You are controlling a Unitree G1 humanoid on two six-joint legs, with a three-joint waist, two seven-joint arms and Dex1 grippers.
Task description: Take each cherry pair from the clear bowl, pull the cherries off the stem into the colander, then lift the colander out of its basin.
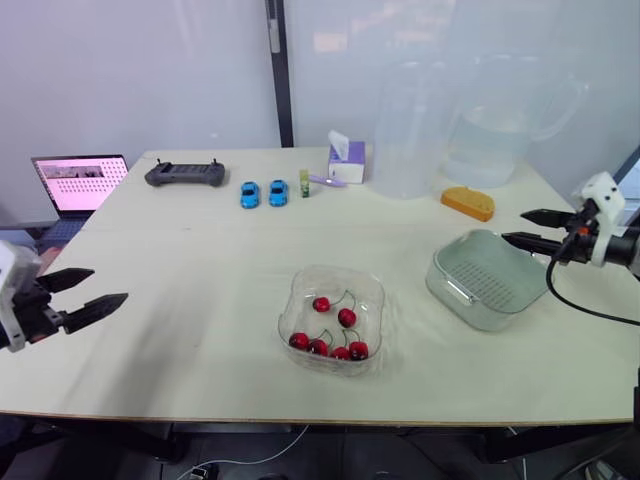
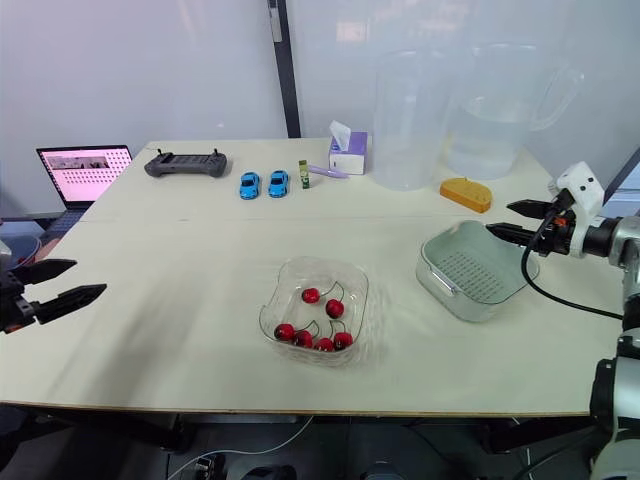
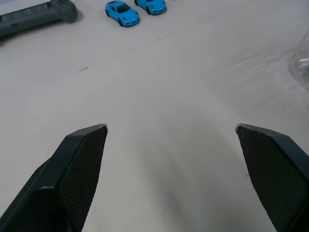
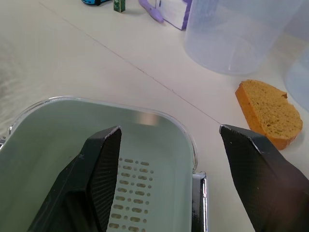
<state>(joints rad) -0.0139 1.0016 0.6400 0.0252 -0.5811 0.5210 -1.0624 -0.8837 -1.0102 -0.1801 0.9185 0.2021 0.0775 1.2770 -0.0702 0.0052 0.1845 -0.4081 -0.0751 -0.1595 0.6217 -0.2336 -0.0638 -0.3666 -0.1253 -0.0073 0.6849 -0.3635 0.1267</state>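
A clear bowl (image 1: 367,290) sits in the middle of the table near the front and holds several red cherries (image 1: 346,318) joined in pairs by green stems. To its right lies the pale green colander (image 1: 489,272) inside its clear basin (image 1: 450,291). My right gripper (image 1: 524,228) hovers open just over the colander's far right rim, and its fingers (image 4: 104,164) frame the perforated colander floor (image 4: 130,193). At the table's left edge, far from the bowl, my left gripper (image 1: 96,288) is open above bare table.
Along the back stand two blue toy cars (image 1: 263,193), a grey game controller (image 1: 185,174), a tissue box (image 1: 346,160), two large clear pitchers (image 1: 412,130) and a slice of bread (image 1: 468,203). A laptop (image 1: 78,184) sits off the left edge.
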